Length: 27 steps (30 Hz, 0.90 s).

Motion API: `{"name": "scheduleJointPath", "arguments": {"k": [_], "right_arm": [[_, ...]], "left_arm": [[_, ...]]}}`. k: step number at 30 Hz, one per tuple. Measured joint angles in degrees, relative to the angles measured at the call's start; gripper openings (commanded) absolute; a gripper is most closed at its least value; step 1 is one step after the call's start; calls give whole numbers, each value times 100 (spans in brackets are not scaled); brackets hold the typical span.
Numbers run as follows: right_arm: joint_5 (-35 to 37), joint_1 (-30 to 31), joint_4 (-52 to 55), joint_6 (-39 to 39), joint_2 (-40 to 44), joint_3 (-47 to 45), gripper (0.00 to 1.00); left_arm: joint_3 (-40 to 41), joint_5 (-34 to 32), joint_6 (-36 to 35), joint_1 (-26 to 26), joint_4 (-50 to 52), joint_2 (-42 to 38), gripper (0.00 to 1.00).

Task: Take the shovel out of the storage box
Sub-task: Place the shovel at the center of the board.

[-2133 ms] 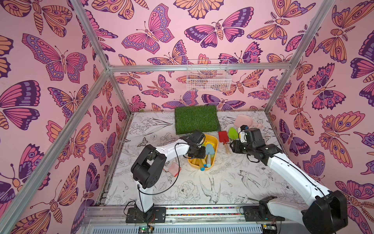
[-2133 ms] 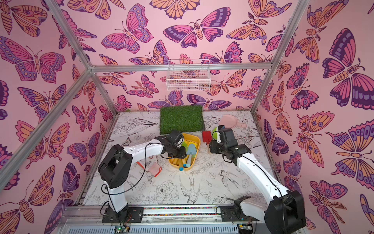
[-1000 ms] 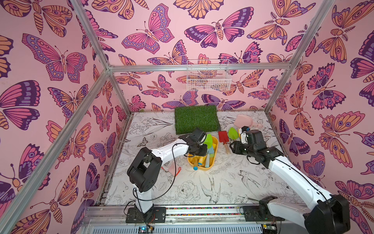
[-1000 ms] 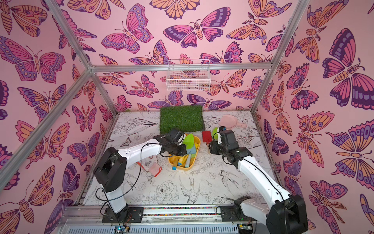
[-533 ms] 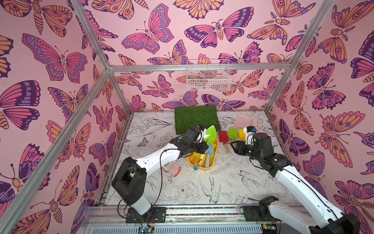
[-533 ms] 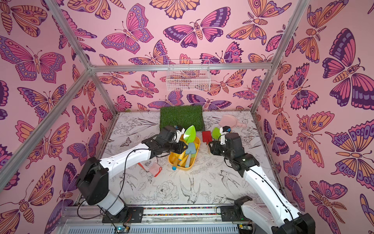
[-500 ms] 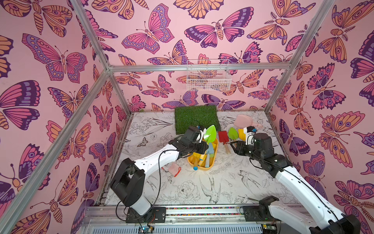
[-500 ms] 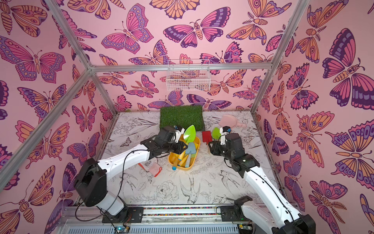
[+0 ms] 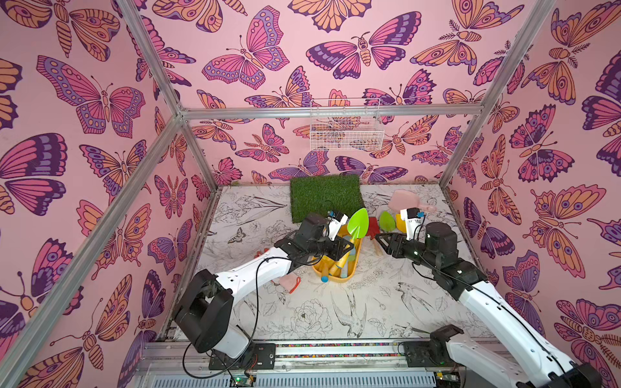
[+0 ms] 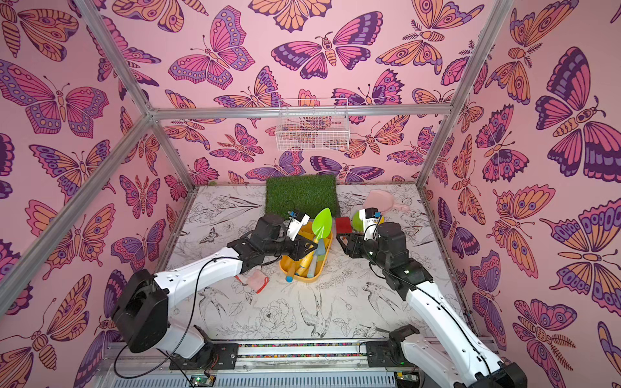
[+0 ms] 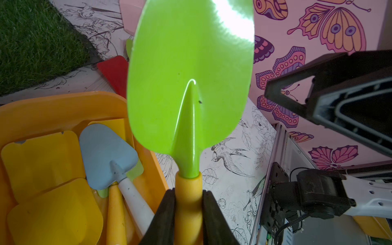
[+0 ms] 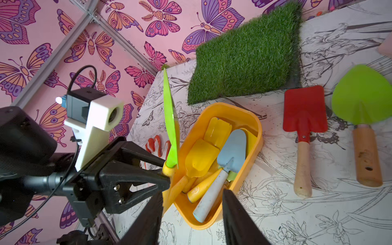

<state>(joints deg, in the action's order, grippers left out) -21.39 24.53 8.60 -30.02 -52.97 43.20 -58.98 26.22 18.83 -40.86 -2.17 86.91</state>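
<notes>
My left fingers [image 11: 163,216] gripped the shovel [image 11: 188,84] upright at the box [image 11: 53,104] rim; my right fingers [image 12: 148,222] hung half-open, empty.

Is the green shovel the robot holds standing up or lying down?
Standing up: the left gripper clamps the shovel by its handle, blade pointing up, above the storage box.

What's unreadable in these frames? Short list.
- Handle end of the green shovel: left wrist view, covered by the left gripper and cut off by the frame edge.
- A green piece under the blue trowel in the storage box: only a sliver shows.
- The glove: in a top view, the left arm crosses it.
- Contents of the wire basket: too small in both top views.
</notes>
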Motion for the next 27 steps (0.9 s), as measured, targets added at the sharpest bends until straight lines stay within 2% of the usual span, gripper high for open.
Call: {"name": "scheduleJointPath", "arguments": {"k": [4, 15, 17, 19, 24, 26, 27], "right_arm": [[-22, 11, -55, 2, -90, 0, 44], [-94, 168, -79, 2, -227, 2, 41], [-90, 188, -101, 2, -238, 2, 37], [-57, 212, -131, 11, -280, 13, 27], [7, 225, -173, -4, -428, 90, 25], [33, 225, -195, 0, -485, 136, 21], [37, 227, -208, 2, -492, 142, 16]], "left_arm": [[2, 192, -22, -22, -164, 0, 0], [2, 463, -37, -111, -302, 227, 0], [2, 518, -39, -122, -308, 254, 0], [2, 579, -42, -146, -352, 256, 0], [2, 787, -66, -173, -442, 258, 0], [2, 866, -68, -181, -479, 271, 0], [2, 892, -72, -181, -505, 282, 0]]}}
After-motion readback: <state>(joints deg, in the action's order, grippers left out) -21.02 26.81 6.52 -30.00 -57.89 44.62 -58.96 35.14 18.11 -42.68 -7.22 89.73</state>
